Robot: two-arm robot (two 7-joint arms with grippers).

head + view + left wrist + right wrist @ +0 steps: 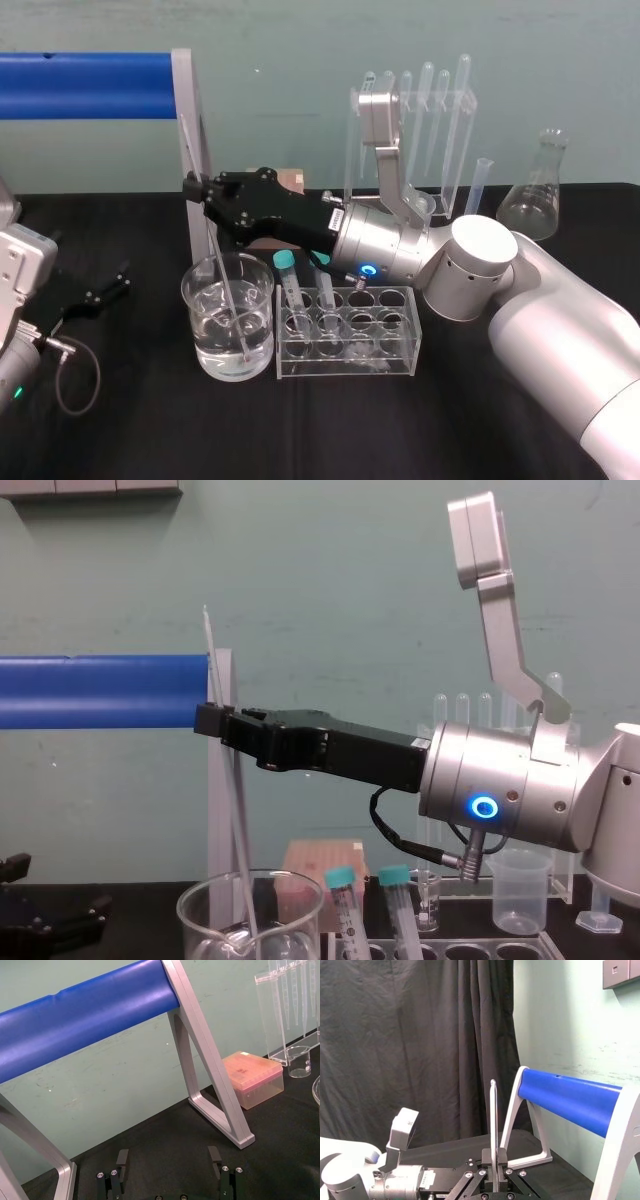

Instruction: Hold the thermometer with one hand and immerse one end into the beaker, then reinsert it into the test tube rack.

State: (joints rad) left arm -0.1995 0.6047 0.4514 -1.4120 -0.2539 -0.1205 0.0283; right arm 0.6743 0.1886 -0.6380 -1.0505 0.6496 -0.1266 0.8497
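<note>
From where I stand, the right gripper (192, 188) reaches across the table from the robot's right, its black fingers closed tight around the thermometer (226, 288). In the right wrist view the two fingers (487, 1159) press against the glass rod (493, 1120) with no gap to either side, and the rod's upper length rises clear of them. The grip sits on the upper part of the rod, well above the rim of the beaker (262, 300).

Below the gripper (207, 718), the thermometer (237, 810) slants a little, its top leaning toward the robot's left. Its lower end goes down inside the beaker (300, 920) and into the water, close to the bottom. I cannot tell whether the tip touches the glass.

The test tube rack (395, 345) stands on the black table just beside the beaker, on the robot's right, with teal-capped tubes (340, 880) leaning in its near holes.

The left gripper (168, 1156) is parked low at the table's left side. Its fingers are spread wide apart with nothing between them, and it points at the foot of a blue bar's frame (220, 1110).
</note>
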